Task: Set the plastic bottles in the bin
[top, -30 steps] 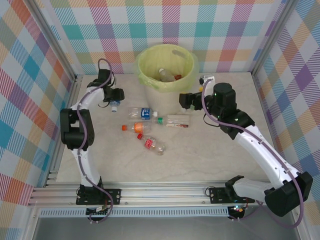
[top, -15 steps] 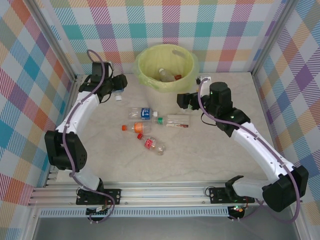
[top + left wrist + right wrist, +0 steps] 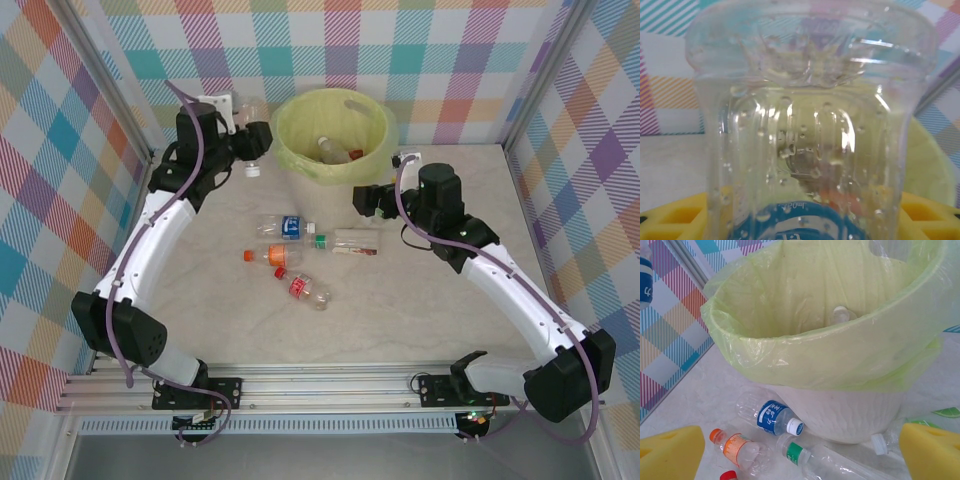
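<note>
Left wrist: held bottle (image 3: 810, 150) sits upside down between yellow pads (image 3: 670, 220), so my left claw (image 3: 255, 142) is pinching it.
Top external: it hangs just beside the bin (image 3: 283, 130) rim, high enough, I judge, to clear it.
Right claw (image 3: 362, 200): spread, empty, high near the bin.
Surface (image 3: 420, 300): five loose bottles (image 3: 308, 290) waiting.

Pastel plaid walls (image 3: 430, 50) enclose a pale marbled tabletop (image 3: 400, 320), edged in front by aluminium rails (image 3: 330, 385).

Glossy plastic bottle (image 3: 805, 125) — crinkly translucent bag (image 3: 830, 355)
</note>
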`<state>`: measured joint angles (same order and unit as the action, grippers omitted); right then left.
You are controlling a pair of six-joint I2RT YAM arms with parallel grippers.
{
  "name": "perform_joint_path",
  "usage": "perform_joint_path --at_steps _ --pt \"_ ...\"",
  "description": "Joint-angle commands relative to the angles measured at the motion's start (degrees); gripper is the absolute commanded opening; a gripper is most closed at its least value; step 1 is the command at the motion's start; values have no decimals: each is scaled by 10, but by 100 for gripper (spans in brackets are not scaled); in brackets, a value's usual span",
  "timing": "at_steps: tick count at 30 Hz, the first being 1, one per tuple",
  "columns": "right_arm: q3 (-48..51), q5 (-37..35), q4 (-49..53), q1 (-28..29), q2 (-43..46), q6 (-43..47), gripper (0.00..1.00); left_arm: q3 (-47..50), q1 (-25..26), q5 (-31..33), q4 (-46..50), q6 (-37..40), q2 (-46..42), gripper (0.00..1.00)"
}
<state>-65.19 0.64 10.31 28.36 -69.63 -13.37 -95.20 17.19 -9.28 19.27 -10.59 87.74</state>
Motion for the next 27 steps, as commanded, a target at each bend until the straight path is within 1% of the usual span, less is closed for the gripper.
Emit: perform_joint_path --at_steps 1,3,6,10,16,19,21,23,25,26,27 --pt "1 8 -18 2 -3 -14 100 -41 21 -52 -29 30 18 39" --pt "2 7 -16 2 -2 -15 100 -63 34 -45 -23 46 36 39" --pt "3 5 -12 2 2 -16 100 -103 50 -21 15 70 71 40" --pt "6 1 -9 2 8 -15 100 -160 56 -33 41 84 118 40" --pt "9 0 -7 2 12 -17 100 -305 62 -21 106 92 214 40" --pt "11 -3 -4 1 15 -16 100 -413 63 5 176 94 284 41" --pt "13 -6 0 2 17 -15 100 -511 63 26 248 95 344 45" --pt "15 -9 4 2 20 -13 100 -635 64 41 331 98 412 51" --pt "18 -14 6 2 24 -11 100 -818 64 50 419 101 500 60" --pt "19 -18 7 2 27 -9 100 -866 63 47 437 104 520 65" --pt "22 -22 7 2 29 -7 100 -850 64 64 432 98 512 70"
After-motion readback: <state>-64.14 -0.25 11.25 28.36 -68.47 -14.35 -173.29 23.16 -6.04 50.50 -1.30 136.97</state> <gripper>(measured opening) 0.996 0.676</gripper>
